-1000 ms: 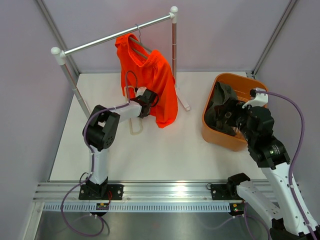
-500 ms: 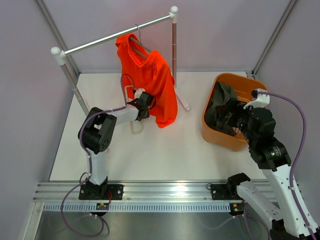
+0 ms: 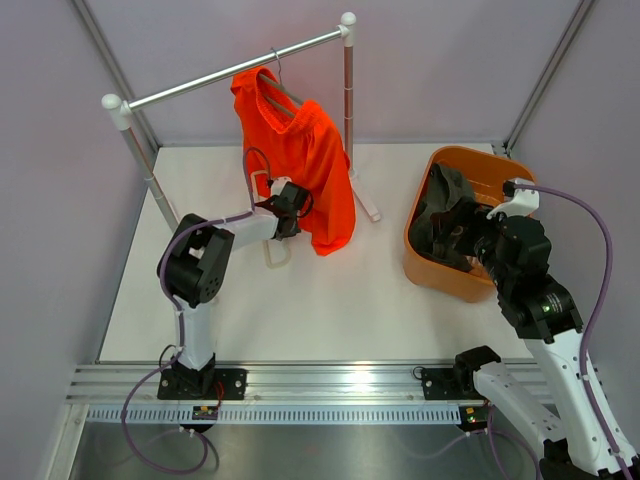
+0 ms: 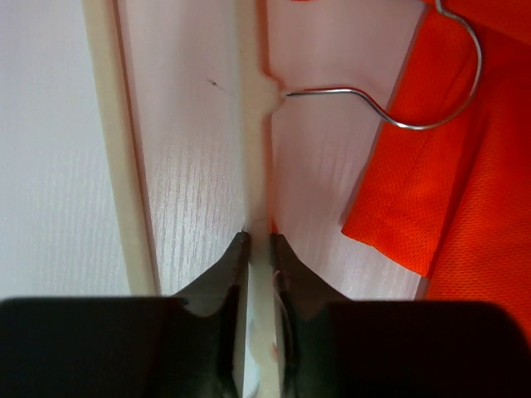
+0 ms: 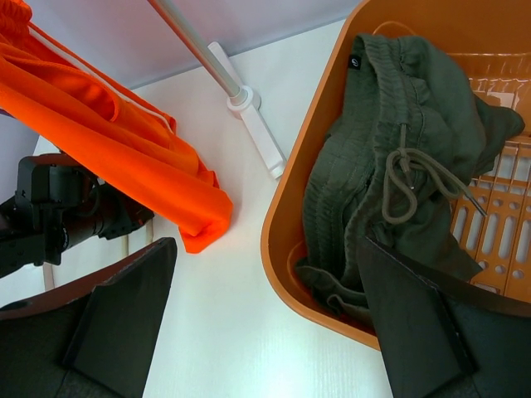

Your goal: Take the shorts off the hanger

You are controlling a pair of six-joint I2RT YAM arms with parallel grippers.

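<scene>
By the right edge of the worktop, the right hand hangs with its fingers spread as wide as they go. It holds nothing and sits just above the near rim of the orange basket, where a dark green garment lies crumpled. Its position suggests it is waiting, not working.

Further in, toward the left edge, the left hand reaches low across the worktop. Its fingers are pinched almost together on the thin bar of the pale hanger, whose wire hook curls out beside the orange cloth. That is not the hanger carrying the garment, so this grip looks aimed at moving a stray object or is simply misplaced.

Just behind that hand, toward the far edge, the shorts hang full length, their lower hem close to the worktop. They are draped over the hanger, which hooks onto the sloping rail across the far left corner. Neither hand has the cloth, so the removal has not begun.
</scene>
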